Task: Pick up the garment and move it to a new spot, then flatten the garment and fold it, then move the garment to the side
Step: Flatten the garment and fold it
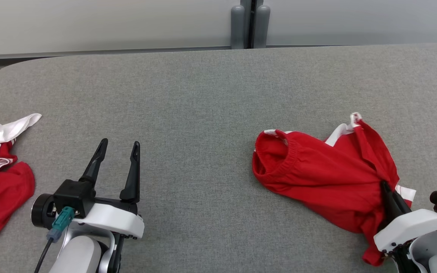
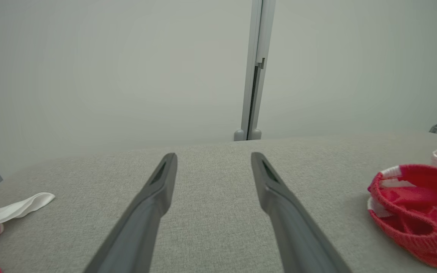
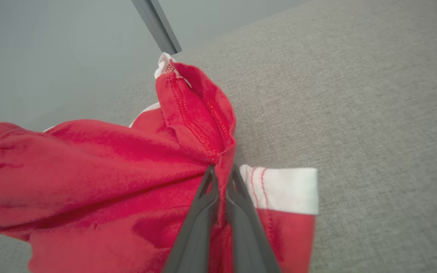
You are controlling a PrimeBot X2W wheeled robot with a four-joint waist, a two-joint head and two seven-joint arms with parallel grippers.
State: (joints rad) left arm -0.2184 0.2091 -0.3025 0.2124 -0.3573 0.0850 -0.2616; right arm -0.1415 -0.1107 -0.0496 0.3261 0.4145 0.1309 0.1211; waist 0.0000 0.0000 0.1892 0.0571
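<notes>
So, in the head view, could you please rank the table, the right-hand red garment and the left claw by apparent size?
Largest to smallest:
table
red garment
left claw, clearly the smallest

Bright, even, diffuse light from overhead, no glare. Head view is sharp: the weave of the grey tabletop [image 1: 203, 98] is readable, with only short soft shadows under the red garment [image 1: 317, 174] and the left pincer [image 1: 120, 142]. Left wrist view is paler and washed out, with wide-angle bend: the tabletop's far edge curves, and the fingers [image 2: 146, 212] go soft toward the bottom edge. Right wrist view: red is oversaturated and smeared in near folds, upper stitching is crisp, right pincer [image 3: 221, 170] is blurred close to the lens.
</notes>
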